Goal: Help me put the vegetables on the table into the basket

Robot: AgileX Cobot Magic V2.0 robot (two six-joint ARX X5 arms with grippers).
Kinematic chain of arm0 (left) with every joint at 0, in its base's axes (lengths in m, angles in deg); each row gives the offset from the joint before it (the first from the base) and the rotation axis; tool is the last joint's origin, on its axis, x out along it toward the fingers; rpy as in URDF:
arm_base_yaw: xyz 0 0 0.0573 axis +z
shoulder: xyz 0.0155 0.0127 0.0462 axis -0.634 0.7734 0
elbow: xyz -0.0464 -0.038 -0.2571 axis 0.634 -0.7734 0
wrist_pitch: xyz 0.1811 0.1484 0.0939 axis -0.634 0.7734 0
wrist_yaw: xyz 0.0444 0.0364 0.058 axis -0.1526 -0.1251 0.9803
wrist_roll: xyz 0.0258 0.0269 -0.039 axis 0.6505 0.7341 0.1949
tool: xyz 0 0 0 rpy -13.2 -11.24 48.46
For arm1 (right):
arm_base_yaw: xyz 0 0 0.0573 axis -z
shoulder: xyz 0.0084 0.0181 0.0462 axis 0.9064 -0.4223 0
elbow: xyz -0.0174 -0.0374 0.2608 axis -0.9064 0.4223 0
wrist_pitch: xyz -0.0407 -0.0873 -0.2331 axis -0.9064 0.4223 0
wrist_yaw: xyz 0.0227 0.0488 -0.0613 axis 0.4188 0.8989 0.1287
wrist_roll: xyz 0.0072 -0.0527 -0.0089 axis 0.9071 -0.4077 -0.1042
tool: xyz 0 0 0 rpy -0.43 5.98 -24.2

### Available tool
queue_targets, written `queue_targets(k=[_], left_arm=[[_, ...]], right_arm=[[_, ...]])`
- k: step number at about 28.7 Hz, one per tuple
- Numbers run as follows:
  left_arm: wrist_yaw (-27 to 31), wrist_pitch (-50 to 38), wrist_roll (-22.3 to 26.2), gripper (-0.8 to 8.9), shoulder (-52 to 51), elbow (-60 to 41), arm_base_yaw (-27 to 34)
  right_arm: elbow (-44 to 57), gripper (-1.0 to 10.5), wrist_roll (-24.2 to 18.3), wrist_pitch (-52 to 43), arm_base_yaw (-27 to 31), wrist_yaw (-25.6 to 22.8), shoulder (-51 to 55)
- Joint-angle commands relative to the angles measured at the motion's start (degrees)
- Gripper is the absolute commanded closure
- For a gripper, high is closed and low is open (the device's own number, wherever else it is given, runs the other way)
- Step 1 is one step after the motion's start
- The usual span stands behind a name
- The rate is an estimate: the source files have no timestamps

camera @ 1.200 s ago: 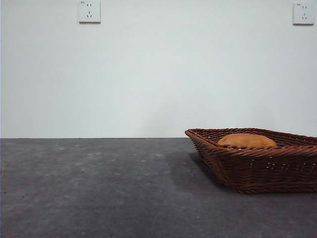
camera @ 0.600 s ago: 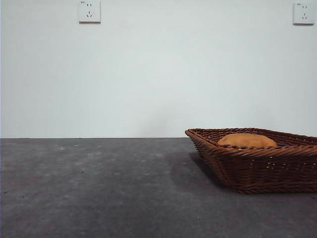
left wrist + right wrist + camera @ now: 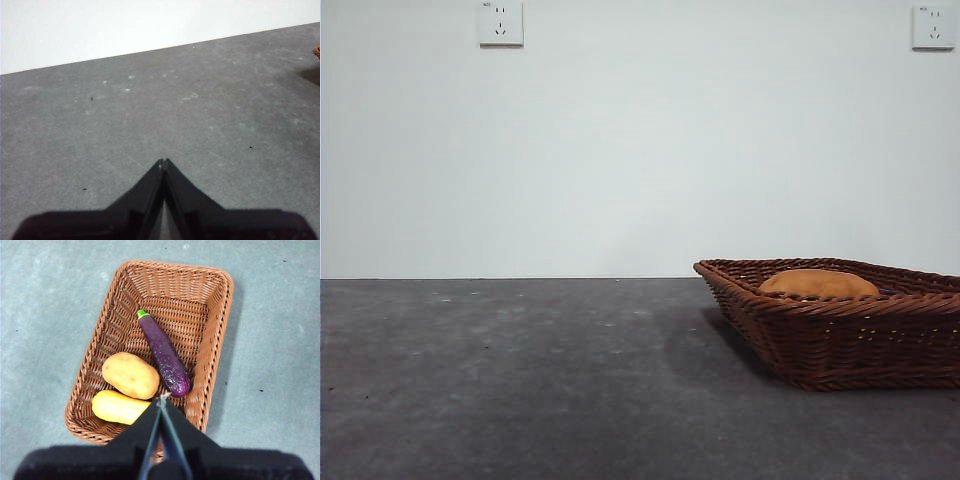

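All 3 vegetables lie inside the basket (image 3: pixel 212 315): the eggplant (image 3: pixel 165 355) slants across the middle with its green tip toward the far end, the potato (image 3: pixel 130 375) sits just beside it, and the yellow corn lump (image 3: pixel 119 407) touches the potato at the near wall. The right gripper (image 3: pixel 163 400) hangs above the basket's near rim, jaws pressed together and empty. The left gripper (image 3: pixel 163 162) (also closed on nothing) hovers over bare table (image 3: pixel 150 110), with the basket only at the view's edge.

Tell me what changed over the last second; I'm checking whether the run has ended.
Nothing visibly changed. The reddish-brown woven wicker basket and the oval orange-brown potato inside it stayed put on the dark grey table, and no arm entered the front view.
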Motion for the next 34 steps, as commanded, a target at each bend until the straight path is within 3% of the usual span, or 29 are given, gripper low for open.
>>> queue_targets(k=[1, 3, 6, 12, 16, 23, 34], left_arm=[[0.07, -0.52, -0.39, 8.17, -0.09, -0.61, -0.17], [0.09, -0.52, -0.39, 8.17, -0.09, -0.61, -0.17], [0.09, -0.55, -0.39, 8.17, 0.13, -0.61, -0.17], [0.09, -0.55, -0.39, 8.17, 0.55, -0.59, -0.17], [0.09, -0.52, -0.39, 8.17, 0.63, -0.59, -0.17], [0.09, -0.52, -0.39, 8.17, 0.74, -0.59, -0.17], [0.09, -0.55, -0.39, 8.17, 1.20, -0.59, -0.17]], right_arm=[[-0.15, 9.5, -0.46, -0.79, -0.02, -1.42, 0.52], [-0.15, 9.5, -1.53, -1.64, 0.04, -5.84, 4.02], [2.69, 9.5, -1.77, -6.86, 0.04, -5.25, 13.86], [29.24, 9.5, 2.97, -32.13, 1.05, -5.90, 38.86], [45.35, 9.5, 2.78, -35.65, 2.01, -8.11, 48.76], [61.16, 9.5, 3.63, -38.51, 2.01, -8.35, 58.51], [66.69, 9.5, 4.26, -38.82, 2.01, -8.39, 61.53]])
